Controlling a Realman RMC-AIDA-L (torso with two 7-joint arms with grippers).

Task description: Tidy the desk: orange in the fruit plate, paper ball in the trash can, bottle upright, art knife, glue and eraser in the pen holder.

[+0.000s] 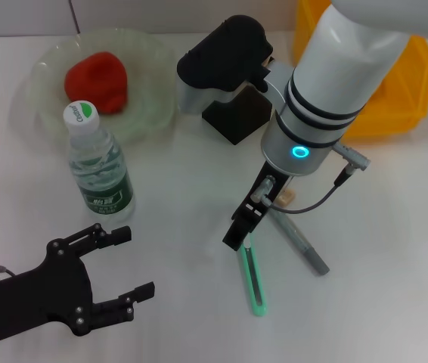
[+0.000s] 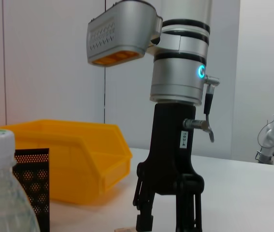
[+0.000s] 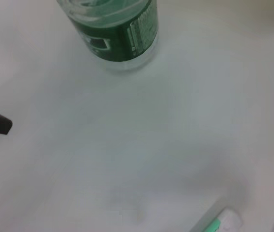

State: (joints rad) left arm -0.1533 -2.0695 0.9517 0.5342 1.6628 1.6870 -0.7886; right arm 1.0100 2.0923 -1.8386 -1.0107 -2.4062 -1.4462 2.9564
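Head view: the right arm's body hides most of the pen holder [image 1: 233, 117] and part of the yellow bin [image 1: 399, 98]. The right tool [image 1: 243, 227] stands over the green art knife [image 1: 254, 280] on the counter [image 1: 380, 249]; it grips nothing. The left tool [image 1: 127, 265] is spread wide, empty, near the upright bottle [image 1: 98, 170].

I see a white bench [image 1: 395, 249], fruit plate [image 1: 153, 60] at my far left corner, upright bottle [image 1: 99, 170] just nearer, black pen holder [image 1: 237, 117] far centre, yellow bin [image 1: 395, 113] far right, green art knife [image 1: 253, 281] and grey glue pen [image 1: 305, 246] lying mid-bench.
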